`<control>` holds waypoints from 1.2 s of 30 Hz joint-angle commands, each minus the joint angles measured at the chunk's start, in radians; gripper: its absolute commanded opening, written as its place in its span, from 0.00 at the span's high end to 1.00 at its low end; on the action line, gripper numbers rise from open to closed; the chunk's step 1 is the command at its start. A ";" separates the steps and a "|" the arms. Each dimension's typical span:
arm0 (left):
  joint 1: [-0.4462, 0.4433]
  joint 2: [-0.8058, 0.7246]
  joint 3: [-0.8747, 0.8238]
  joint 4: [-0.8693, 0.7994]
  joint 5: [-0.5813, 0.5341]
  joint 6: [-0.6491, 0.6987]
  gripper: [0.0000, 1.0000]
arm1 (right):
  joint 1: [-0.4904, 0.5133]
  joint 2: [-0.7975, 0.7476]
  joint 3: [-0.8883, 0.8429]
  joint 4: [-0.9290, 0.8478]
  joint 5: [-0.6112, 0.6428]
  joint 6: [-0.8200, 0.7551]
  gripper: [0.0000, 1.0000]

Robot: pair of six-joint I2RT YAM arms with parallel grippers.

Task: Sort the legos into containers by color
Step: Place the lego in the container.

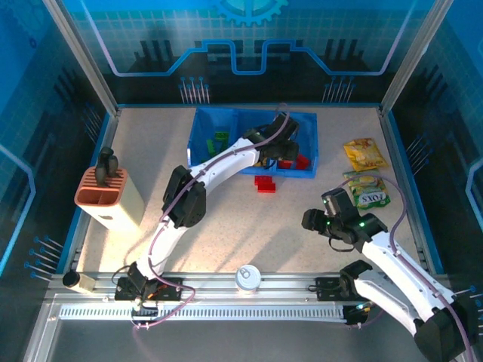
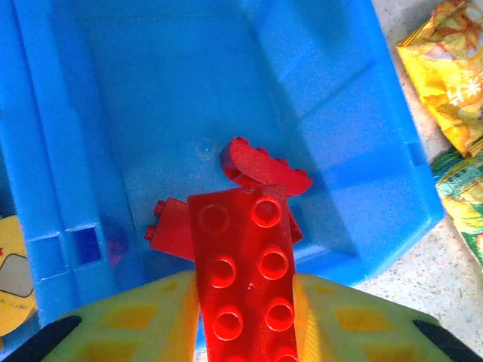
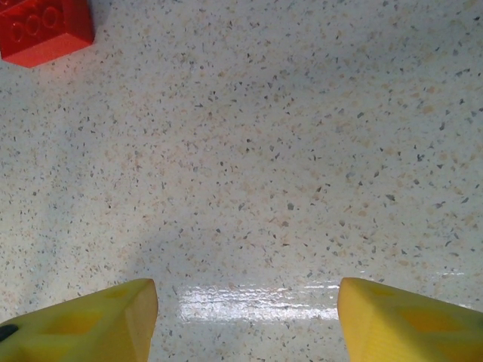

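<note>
Between my left fingers (image 2: 151, 317) I pinch one long red brick (image 2: 245, 271), its long axis pointing away from me, right above the blue tray's (image 2: 90, 151) right compartment, where two red bricks (image 2: 260, 166) lie. Nearer, my right fingers (image 3: 98, 320) hang spread over the counter (image 3: 264, 151); two loose red bricks lie to their far left.

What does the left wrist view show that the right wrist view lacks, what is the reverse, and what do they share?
Left wrist: the left fingers clamp a long red brick over the blue tray, where other red bricks lie; snack packets sit beside it. Right wrist: the right fingers stand open over the table, with a loose red brick at top left. Shared: yellow fingers, red lego, the speckled table.
</note>
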 commanded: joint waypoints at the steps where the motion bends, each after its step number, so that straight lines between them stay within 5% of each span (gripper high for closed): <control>1: 0.002 0.023 0.059 -0.002 0.020 0.027 0.63 | -0.011 -0.012 -0.016 0.007 -0.033 0.007 0.35; 5: 0.002 0.050 0.097 -0.020 0.017 0.037 0.58 | -0.011 -0.013 -0.016 0.010 -0.043 0.006 0.35; 10: 0.003 0.023 0.090 0.009 0.027 0.080 0.27 | -0.010 -0.013 -0.009 0.011 -0.042 -0.003 0.35; 17: 0.000 -0.113 0.021 0.064 0.021 0.105 0.25 | -0.008 0.003 0.012 0.007 -0.042 -0.020 0.35; 29: -0.011 -0.686 -0.757 0.452 0.008 0.051 0.23 | 0.015 0.132 0.064 0.067 -0.063 -0.067 0.33; 36: -0.036 -0.963 -1.152 0.466 -0.080 0.009 0.23 | 0.043 0.298 0.154 0.115 -0.057 -0.087 0.32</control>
